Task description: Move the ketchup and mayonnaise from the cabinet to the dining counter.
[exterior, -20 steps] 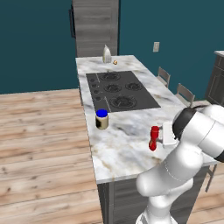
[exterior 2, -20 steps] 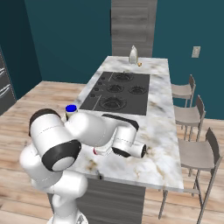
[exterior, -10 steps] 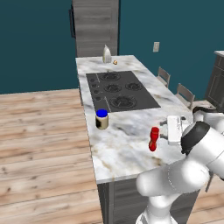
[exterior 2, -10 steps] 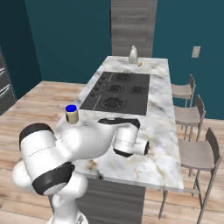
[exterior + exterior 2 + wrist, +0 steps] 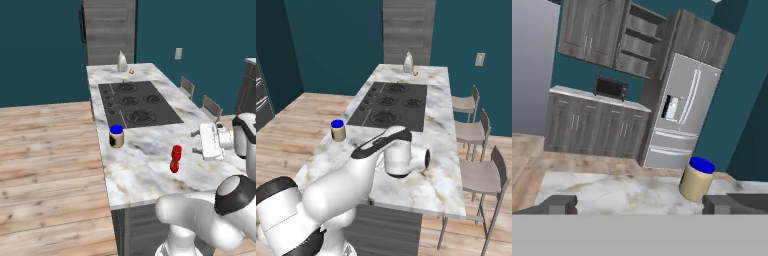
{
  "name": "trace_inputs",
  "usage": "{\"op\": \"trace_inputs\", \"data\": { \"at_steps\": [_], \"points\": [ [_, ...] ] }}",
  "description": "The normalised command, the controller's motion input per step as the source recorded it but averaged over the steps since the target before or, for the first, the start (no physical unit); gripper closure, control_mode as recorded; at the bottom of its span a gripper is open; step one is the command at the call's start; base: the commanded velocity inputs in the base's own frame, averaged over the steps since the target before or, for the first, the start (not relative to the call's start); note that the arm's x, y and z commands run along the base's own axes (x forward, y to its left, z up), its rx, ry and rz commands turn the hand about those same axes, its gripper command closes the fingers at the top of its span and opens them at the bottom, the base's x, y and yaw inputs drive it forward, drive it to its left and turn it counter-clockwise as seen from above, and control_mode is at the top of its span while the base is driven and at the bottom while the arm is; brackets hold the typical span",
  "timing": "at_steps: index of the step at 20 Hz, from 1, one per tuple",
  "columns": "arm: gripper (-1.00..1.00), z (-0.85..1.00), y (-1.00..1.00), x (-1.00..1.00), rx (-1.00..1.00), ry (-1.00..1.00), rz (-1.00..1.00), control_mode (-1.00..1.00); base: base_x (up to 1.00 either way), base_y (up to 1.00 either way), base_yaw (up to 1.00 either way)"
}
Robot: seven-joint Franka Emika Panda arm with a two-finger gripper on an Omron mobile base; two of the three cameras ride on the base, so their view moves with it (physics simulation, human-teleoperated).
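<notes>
Marble dining counter (image 5: 150,165) already bears both mayonnaise (image 5: 116,136) and ketchup (image 5: 175,159) — gripper (image 5: 196,141) stands wide open, empty, at the ketchup's two o'clock; only retreat remains.

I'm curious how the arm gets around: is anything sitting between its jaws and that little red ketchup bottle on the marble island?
Nothing visible does. The ketchup stands alone on bare marble of the dining counter, with the open gripper just beside it. The mayonnaise stands apart on the bottle's other side.
</notes>
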Motion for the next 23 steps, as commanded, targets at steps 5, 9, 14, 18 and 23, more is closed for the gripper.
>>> {"op": "trace_inputs", "data": {
  "at_steps": [5, 9, 14, 18, 23],
  "points": [
    [-1.0, 0.86, 0.14, -0.56, -0.27, 0.15, -0.11, -1.0, 0.0, 0.0, 0.0],
    [-1.0, 0.91, 0.38, -0.49, -0.39, 0.22, -0.22, -1.0, 0.0, 0.0, 0.0],
    [-1.0, 0.81, 0.53, -0.47, -0.38, 0.21, -0.32, -1.0, 0.0, 0.0, 0.0],
    [-1.0, 0.77, 0.56, -0.49, -0.32, 0.22, -0.36, -1.0, 0.0, 0.0, 0.0],
    [-1.0, 0.86, 0.47, -0.28, -0.23, 0.12, -0.36, -1.0, 0.0, 0.0, 0.0]
  ]
}}
